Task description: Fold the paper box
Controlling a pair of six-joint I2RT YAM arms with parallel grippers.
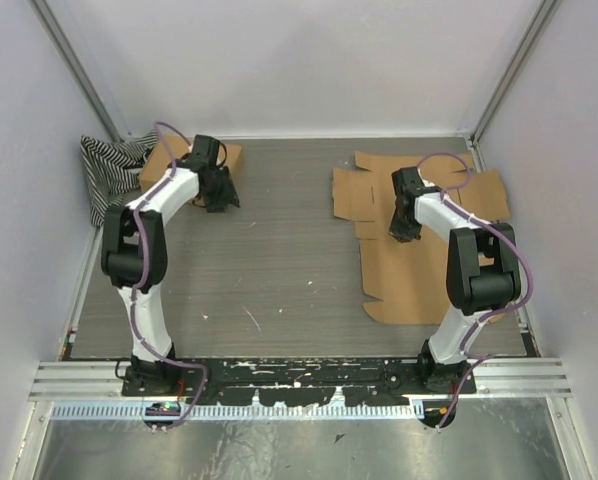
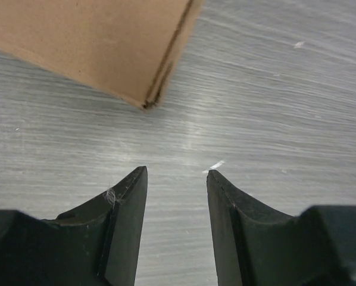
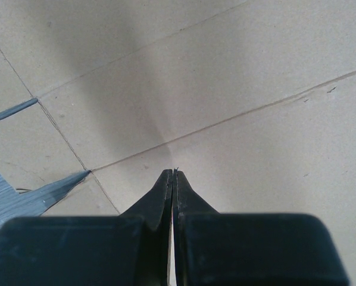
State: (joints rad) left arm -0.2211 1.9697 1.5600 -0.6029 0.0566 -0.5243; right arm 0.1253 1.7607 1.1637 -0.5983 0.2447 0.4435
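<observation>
**Flat blank on the right, nothing folded yet**

Lying unfolded on the right half of the surface [image 1: 279, 260]: the paper box [image 1: 419, 275], a die-cut cardboard blank with flaps spread toward the far right corner and one long panel reaching back toward the near edge. Pressed onto it beside a score line: the right fingers [image 3: 171, 183], closed tip to tip and gripping nothing. Spread apart and empty over bare surface at the far left: the left fingers [image 1: 219, 197], just short of the corner of a brown cardboard box [image 2: 106, 47].

Probably light and thin. Likely stiff across each panel yet ready to hinge along the scored creases. Easy to crease in the wrong place or tear at the slots if pinched hard. Apt to slide on the smooth grain when pushed, so worth pinning one panel while raising another. Best taken at a free flap edge close to a crease, or at a cut-out where a finger can slip under. No purchase in the middle of a panel.

Grey wood-grain underfoot, scuffed and flecked with white. Closed in on three sides by pale walls, with metal posts in the far corners. Bunched in the far left corner, beside the brown box: a striped cloth [image 1: 109, 165].
</observation>
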